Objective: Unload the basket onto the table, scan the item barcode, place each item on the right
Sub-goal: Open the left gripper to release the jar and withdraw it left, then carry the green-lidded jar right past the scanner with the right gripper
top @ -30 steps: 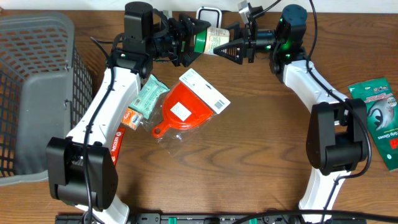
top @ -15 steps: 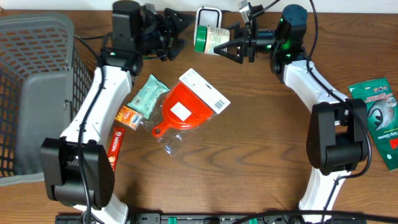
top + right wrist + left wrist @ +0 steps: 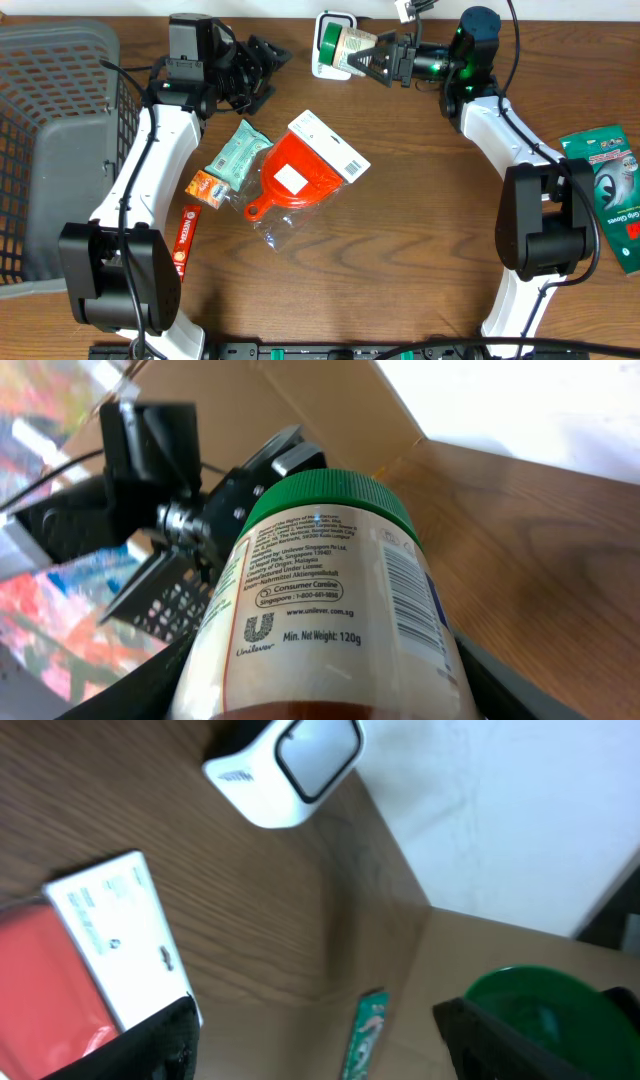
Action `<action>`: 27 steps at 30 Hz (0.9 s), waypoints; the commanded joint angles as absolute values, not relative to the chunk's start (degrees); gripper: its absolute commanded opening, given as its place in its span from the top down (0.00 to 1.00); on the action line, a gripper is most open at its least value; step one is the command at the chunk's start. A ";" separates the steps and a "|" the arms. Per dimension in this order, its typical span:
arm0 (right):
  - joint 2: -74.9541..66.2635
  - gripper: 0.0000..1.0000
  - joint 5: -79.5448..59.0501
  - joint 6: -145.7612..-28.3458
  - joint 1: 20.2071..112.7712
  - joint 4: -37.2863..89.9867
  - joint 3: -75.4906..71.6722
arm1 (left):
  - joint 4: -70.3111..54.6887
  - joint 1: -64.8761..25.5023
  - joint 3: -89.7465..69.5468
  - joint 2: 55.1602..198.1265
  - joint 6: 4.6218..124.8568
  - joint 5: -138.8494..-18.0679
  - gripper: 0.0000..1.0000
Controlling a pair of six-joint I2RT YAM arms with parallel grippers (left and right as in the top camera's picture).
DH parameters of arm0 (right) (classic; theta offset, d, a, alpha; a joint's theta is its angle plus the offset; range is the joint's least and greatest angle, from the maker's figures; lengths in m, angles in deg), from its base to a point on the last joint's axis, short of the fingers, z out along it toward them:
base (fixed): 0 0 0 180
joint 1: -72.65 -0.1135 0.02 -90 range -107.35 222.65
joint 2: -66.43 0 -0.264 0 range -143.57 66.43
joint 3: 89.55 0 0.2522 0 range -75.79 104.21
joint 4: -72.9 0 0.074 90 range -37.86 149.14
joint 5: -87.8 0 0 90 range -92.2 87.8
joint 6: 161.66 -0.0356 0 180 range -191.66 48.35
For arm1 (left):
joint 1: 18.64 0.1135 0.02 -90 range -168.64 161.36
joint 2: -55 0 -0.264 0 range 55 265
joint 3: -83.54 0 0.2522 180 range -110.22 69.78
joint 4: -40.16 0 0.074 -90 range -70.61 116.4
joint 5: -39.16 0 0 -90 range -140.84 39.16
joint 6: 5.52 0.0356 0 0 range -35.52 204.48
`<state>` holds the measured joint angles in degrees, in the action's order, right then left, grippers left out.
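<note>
right wrist view, nearest first: grips the green-lidded jar [image 3: 330,610] in the right gripper [image 3: 366,57], with "unilever", "net weight: 120g", "consumer careline" and the barcode [image 3: 415,595] readable on its label. further off, has drawn the left gripper [image 3: 262,62] back from the lid, wide and empty, so the hand-over looks done. holds the jar at the white scanner [image 3: 285,775] by the tabletop's [image 3: 420,250] far edge, seemingly ready to scan.

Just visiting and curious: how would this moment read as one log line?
right gripper: shut on green-lidded jar | position: jar over white scanner | left gripper: open, empty, apart from jar
</note>
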<state>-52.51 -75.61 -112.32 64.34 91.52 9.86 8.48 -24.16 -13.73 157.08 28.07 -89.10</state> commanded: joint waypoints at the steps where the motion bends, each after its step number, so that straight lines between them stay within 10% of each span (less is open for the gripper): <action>1: -52.53 0.99 -72.90 -117.46 64.42 91.89 10.41 | 8.35 -24.07 -14.67 156.16 32.42 -86.98 0.22; 27: -60.09 0.99 -64.22 -119.12 61.60 86.29 16.07 | 2.47 -22.65 -14.67 156.16 35.46 -84.43 0.22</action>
